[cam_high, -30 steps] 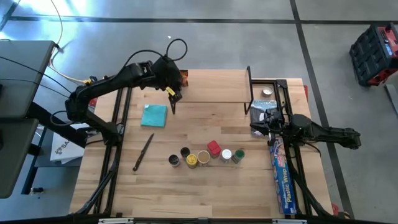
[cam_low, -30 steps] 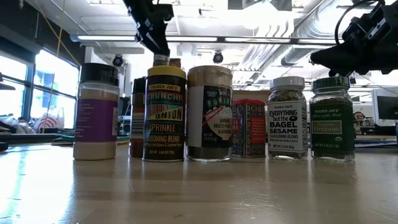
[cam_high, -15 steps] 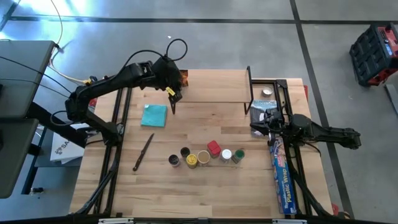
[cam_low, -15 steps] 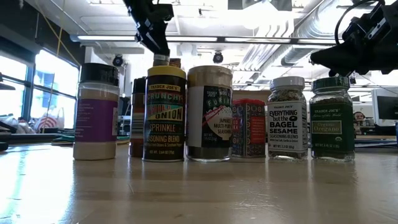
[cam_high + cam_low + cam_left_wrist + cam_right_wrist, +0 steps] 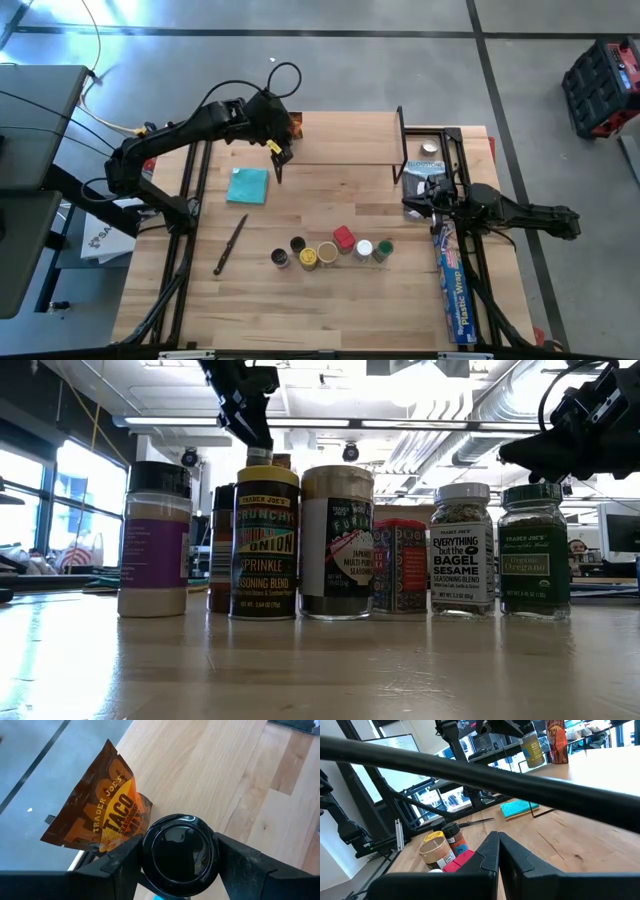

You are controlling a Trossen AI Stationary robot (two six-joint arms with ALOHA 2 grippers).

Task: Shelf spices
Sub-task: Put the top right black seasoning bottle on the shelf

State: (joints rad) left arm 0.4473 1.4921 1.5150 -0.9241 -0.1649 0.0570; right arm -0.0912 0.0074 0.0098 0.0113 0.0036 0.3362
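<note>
Behind the onion jar [image 5: 265,542], a dark-topped jar [image 5: 222,550] is mostly hidden, its label unreadable.

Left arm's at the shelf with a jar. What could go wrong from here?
1. The left gripper holds the black-lidded jar right beside the orange-brown taco seasoning packet, which stands at the edge of the light wooden shelf board. A nudge could push the packet off.
2. The jar itself is near that edge, so it might tip off once released.
</note>
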